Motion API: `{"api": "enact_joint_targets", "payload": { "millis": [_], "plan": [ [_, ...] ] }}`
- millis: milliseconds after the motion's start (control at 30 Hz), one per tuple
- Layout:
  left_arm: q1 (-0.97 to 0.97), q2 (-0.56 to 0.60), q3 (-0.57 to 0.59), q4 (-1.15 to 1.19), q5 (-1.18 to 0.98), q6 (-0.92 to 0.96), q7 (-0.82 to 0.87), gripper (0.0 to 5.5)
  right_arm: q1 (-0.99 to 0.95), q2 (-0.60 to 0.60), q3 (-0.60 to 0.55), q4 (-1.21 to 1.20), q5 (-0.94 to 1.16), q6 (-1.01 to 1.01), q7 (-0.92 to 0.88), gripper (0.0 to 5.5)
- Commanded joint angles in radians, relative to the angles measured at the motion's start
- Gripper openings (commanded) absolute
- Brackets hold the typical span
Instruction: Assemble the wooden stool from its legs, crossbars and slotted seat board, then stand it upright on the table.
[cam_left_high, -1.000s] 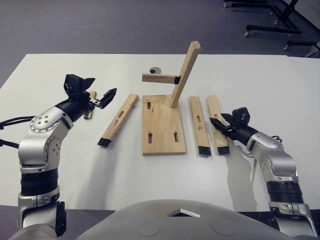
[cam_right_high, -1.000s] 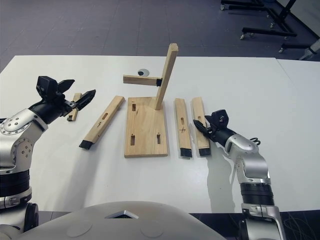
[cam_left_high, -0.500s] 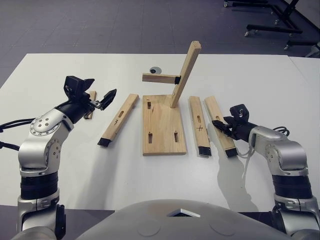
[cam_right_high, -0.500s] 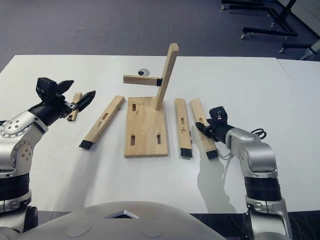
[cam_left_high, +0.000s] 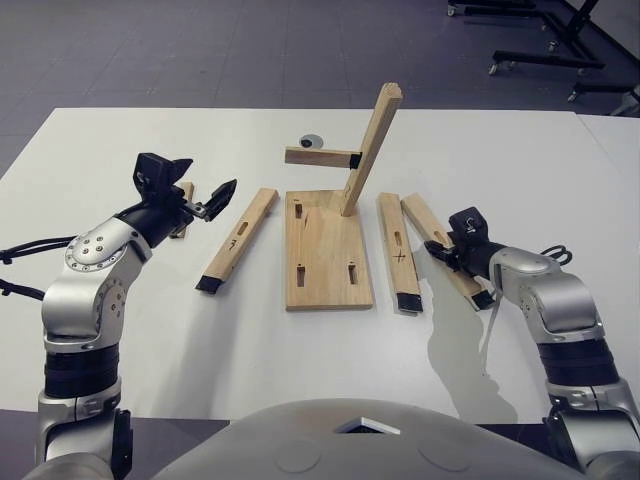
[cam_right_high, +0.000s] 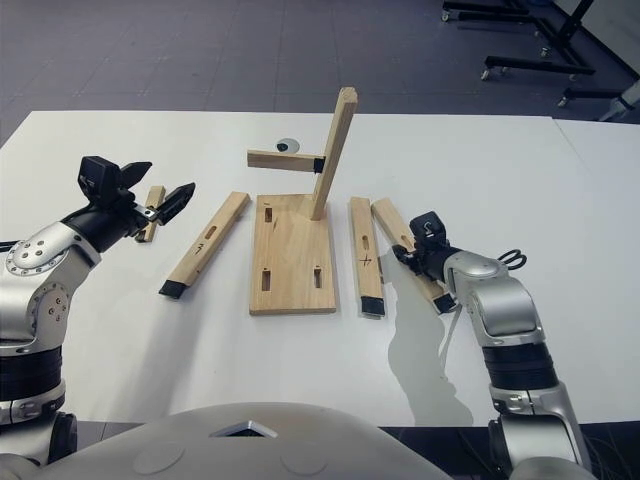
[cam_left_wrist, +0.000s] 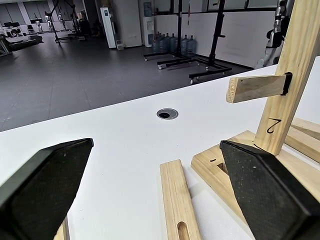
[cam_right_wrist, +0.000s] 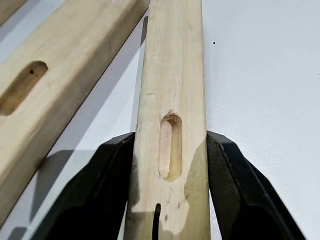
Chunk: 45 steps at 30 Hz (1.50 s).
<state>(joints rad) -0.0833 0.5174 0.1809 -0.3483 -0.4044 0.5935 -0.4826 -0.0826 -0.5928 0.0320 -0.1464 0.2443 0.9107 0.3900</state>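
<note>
The slotted seat board (cam_left_high: 325, 255) lies flat mid-table. One leg (cam_left_high: 373, 140) stands tilted in its far right slot, with a crossbar (cam_left_high: 318, 156) sticking out to the left. Another leg (cam_left_high: 398, 250) lies just right of the board. My right gripper (cam_left_high: 437, 250) is shut on the rightmost leg (cam_left_high: 420, 215), which lies askew; its pads (cam_right_wrist: 95, 195) clamp both sides beside the mortise (cam_right_wrist: 170, 145). A loose leg (cam_left_high: 238, 238) lies left of the board. My left gripper (cam_left_high: 203, 200) hangs open above the table beside it, near a short crossbar (cam_left_high: 184, 192).
The white table (cam_left_high: 300, 350) has a round hole (cam_left_high: 311, 141) behind the board and bare room along the front and far right. Wheeled metal frames (cam_left_high: 545, 40) stand on the floor beyond the table's back edge.
My right gripper has taken hold of the rightmost leg and swung it, so its near black-tipped end now points outward to the right. The left arm has barely shifted.
</note>
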Motion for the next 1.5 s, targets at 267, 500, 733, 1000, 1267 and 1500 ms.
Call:
{"api": "enact_joint_targets", "payload": {
  "millis": [267,500,733,1000,1267,1500],
  "plan": [
    [-0.052,-0.010,0.055,0.022,-0.051,0.025,0.025,4.65,-0.013,0.030,-0.067,0.018,0.027,0.101,-0.003,2.08],
    [-0.067,0.010,0.084,0.038,-0.084,0.025,-0.004,4.65,-0.164,-0.017,-0.220,0.129,0.079,0.076,0.044,2.08],
    [-0.140,0.038,0.168,0.069,-0.209,0.068,-0.051,4.65,-0.388,-0.069,-0.317,0.288,0.118,-0.021,0.106,2.07],
    [-0.313,0.079,0.285,0.090,-0.521,0.196,-0.094,4.65,-0.680,-0.147,-0.424,0.321,0.244,-0.210,0.269,2.07],
    [-0.555,0.044,0.293,0.034,-0.860,0.284,0.064,4.65,-0.873,-0.151,-0.382,0.028,0.488,-0.065,0.342,2.07],
    [-0.638,0.060,0.144,0.176,-0.806,0.243,-0.210,4.65,-0.871,-0.008,-0.354,0.129,0.777,0.125,0.414,2.07]
  ]
}}
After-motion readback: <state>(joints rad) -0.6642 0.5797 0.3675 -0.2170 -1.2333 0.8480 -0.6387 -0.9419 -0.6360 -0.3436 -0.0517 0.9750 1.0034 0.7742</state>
